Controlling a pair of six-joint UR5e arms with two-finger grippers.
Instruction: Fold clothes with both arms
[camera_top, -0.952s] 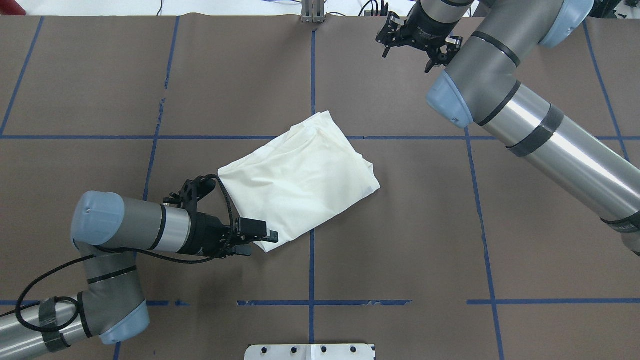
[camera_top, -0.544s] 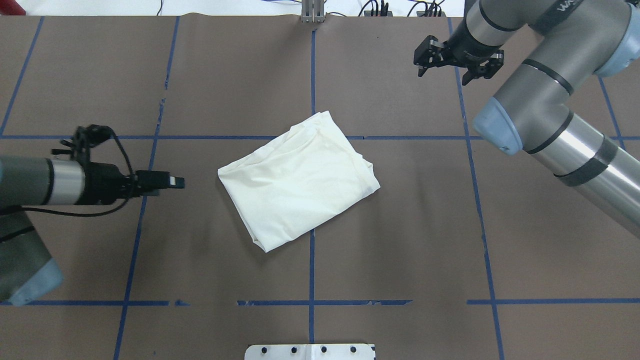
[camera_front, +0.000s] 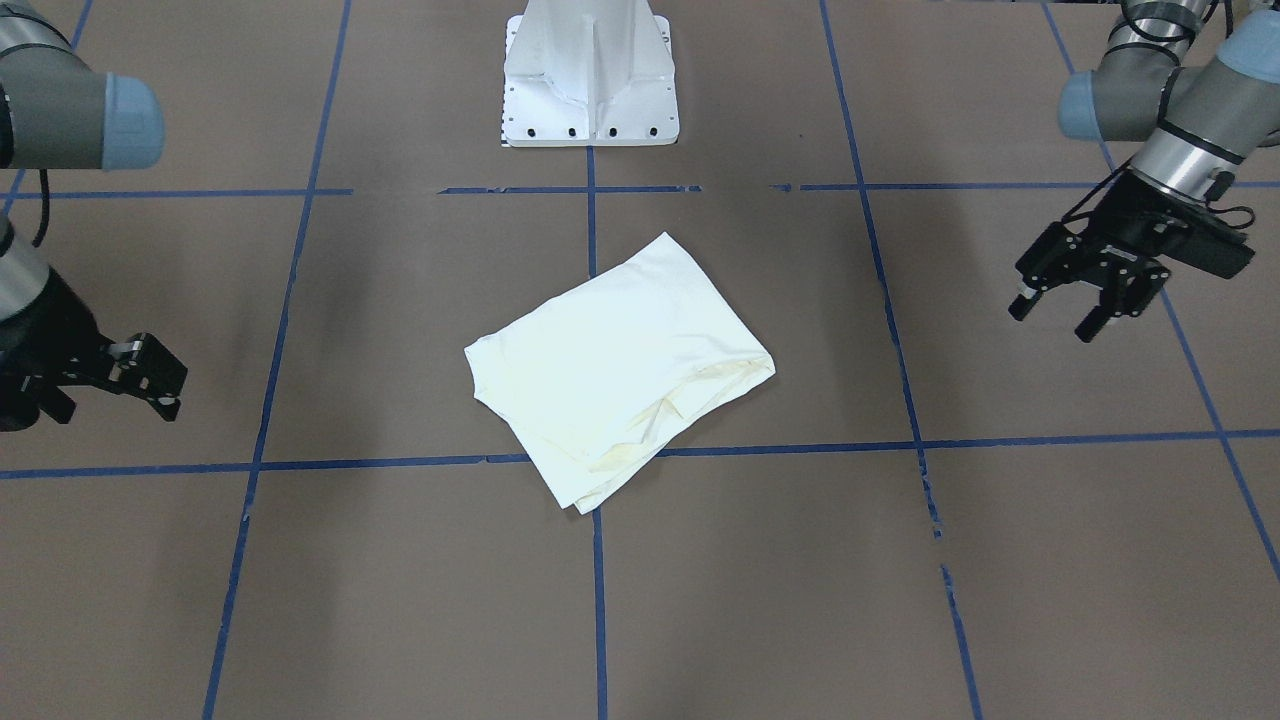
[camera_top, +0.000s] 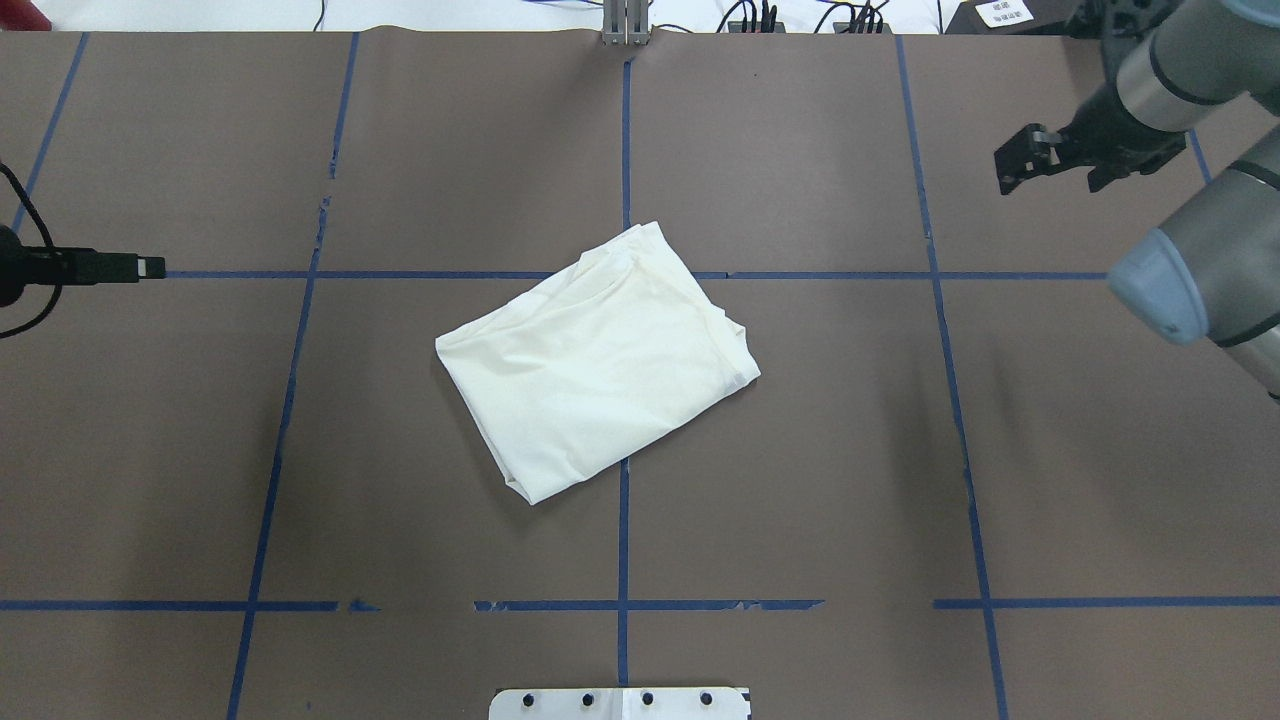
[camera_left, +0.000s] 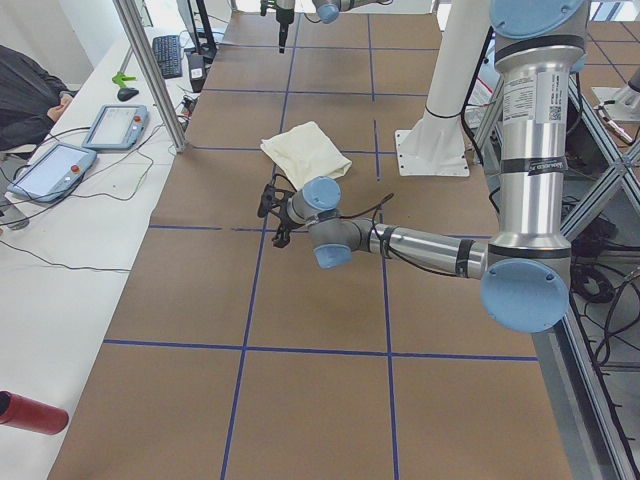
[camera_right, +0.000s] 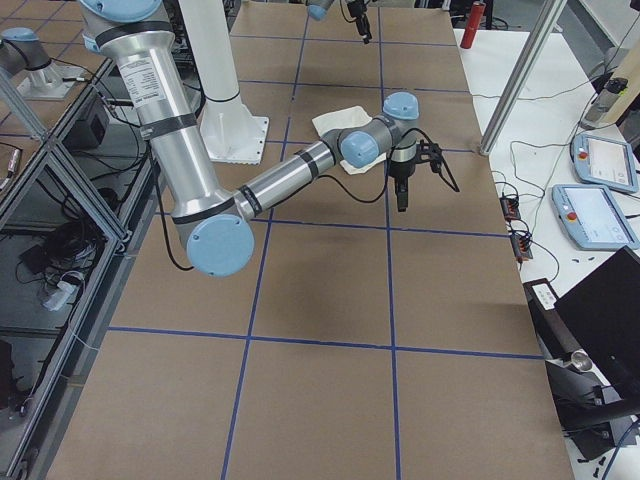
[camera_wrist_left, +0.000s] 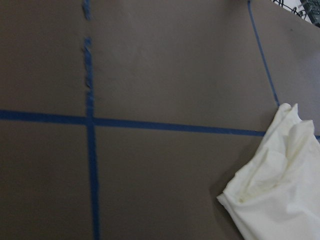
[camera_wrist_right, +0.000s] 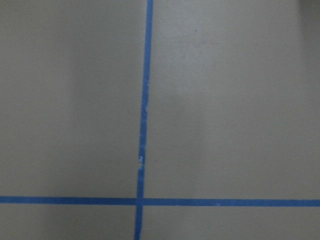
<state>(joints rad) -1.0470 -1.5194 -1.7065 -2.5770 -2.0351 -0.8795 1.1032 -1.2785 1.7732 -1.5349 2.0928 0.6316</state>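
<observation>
The clothes are one cream shirt (camera_top: 600, 360), folded into a tilted rectangle with its plain side up, flat at the table's middle (camera_front: 615, 365). Nothing touches it. My left gripper (camera_front: 1050, 320) hovers far off to the shirt's left, fingers spread and empty. In the overhead view the left gripper (camera_top: 140, 267) shows edge-on at the left border. My right gripper (camera_top: 1045, 165) hangs open over the far right of the table, well away from the shirt, and the right gripper (camera_front: 170, 390) holds nothing. A corner of the shirt (camera_wrist_left: 280, 195) appears in the left wrist view.
The brown table cover carries a grid of blue tape lines (camera_top: 625, 150). The white pedestal base (camera_front: 590, 90) stands at the robot's edge. Beyond the far edge, a side table holds control pendants (camera_left: 50, 170) and cables, with a red cylinder (camera_left: 30, 412) lying nearby.
My left gripper was at the shirt's near-left edge and has pulled far back to the left, empty. The right arm swung away to the right. The shirt has not shifted.
</observation>
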